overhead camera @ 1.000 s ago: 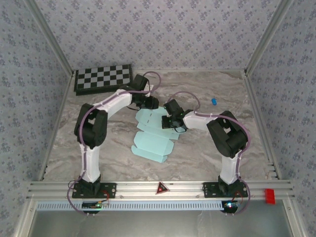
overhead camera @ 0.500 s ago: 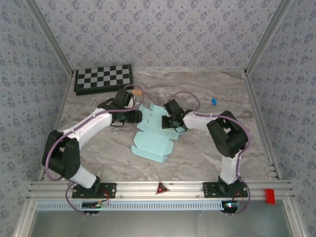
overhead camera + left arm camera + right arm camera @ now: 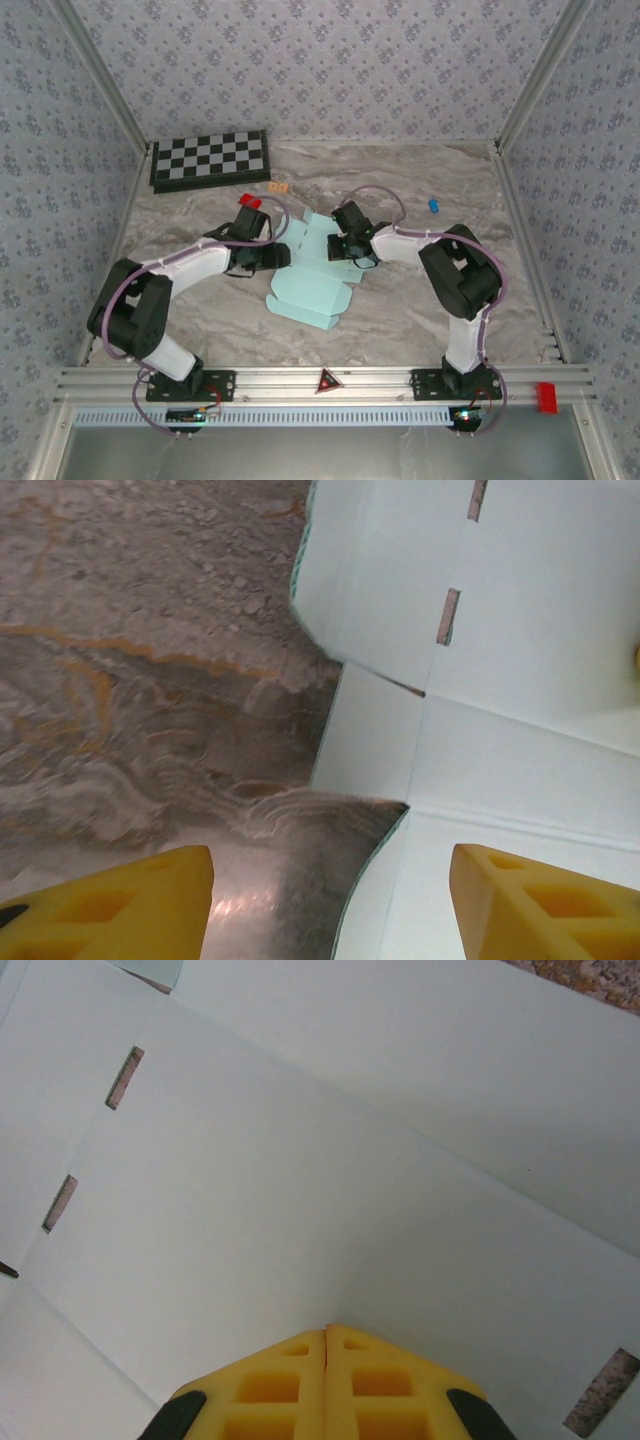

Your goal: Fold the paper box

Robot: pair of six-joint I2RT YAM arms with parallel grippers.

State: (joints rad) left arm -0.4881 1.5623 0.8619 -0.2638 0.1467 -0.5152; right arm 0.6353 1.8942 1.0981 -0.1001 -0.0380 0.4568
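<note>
The paper box (image 3: 308, 290) is a pale cyan die-cut sheet with flaps and slits, lying mostly flat at mid-table. In the left wrist view the paper box (image 3: 520, 680) takes up the right side, and one curved flap edge runs between my yellow fingers (image 3: 130, 905). My left gripper (image 3: 279, 257) is open at the sheet's left edge and holds nothing. My right gripper (image 3: 350, 247) is shut, its tips pressed down on the sheet's upper middle. In the right wrist view the closed right gripper (image 3: 327, 1332) rests against a panel of the paper box (image 3: 300, 1160).
A black-and-white checkerboard (image 3: 208, 160) lies at the back left. A small red block (image 3: 250, 201) and a small orange piece (image 3: 279, 187) sit behind my left arm. A small blue object (image 3: 433, 205) lies at the back right. Patterned walls enclose the marble table (image 3: 400, 310).
My left arm has swung from behind the sheet down to its left edge, and its gripper has opened wider. The red block and orange piece are now uncovered. My right arm has stayed put.
</note>
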